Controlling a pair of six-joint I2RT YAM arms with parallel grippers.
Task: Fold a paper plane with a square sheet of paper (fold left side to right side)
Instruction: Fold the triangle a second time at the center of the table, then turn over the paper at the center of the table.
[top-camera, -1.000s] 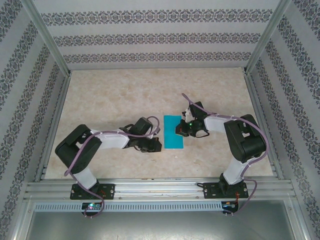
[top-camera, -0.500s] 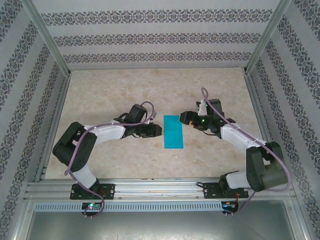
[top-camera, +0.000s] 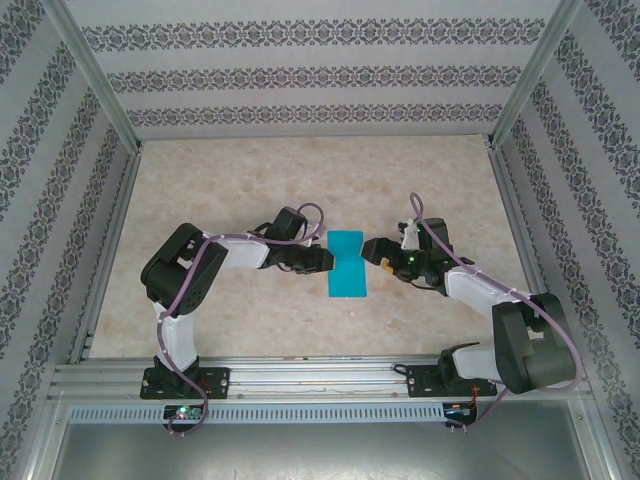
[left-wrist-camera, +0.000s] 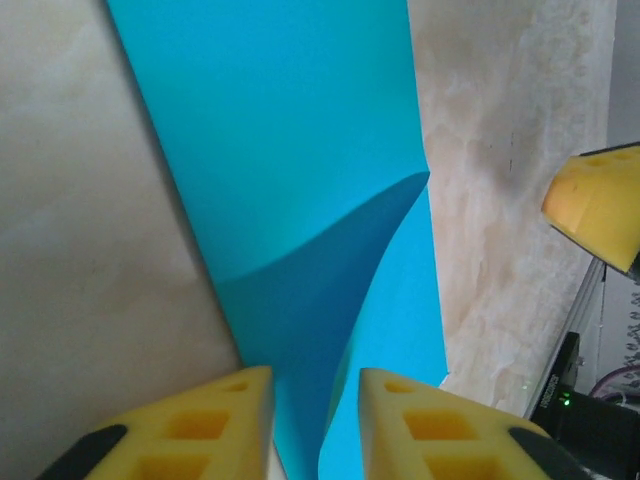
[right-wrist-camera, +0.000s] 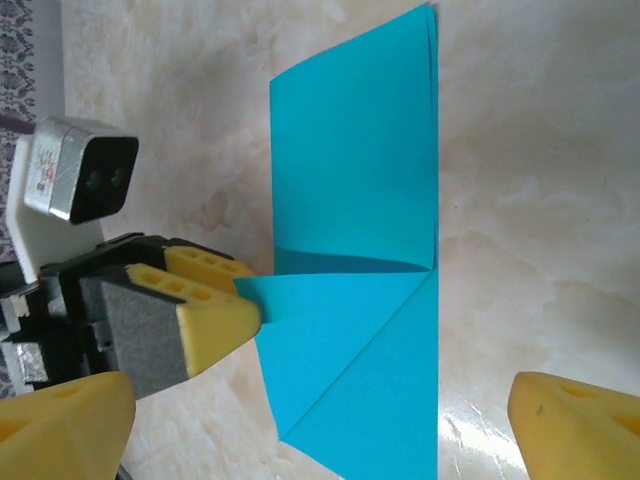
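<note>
The thin teal-blue square sheet of paper (top-camera: 347, 268), folded narrow, lies between both grippers' fingers; it looks light and limp, best pinched by an edge. The left gripper (left-wrist-camera: 315, 390) narrowly straddles its raised left edge, whether pinching I cannot tell; the right gripper (top-camera: 372, 252) gapes wide alongside.

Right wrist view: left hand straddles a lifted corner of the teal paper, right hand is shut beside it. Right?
Not quite. The right hand is open, not shut: the right wrist view shows its fingers spread wide apart. The rest holds: the left hand straddles a lifted corner of the teal paper, with the right hand beside it.
</note>
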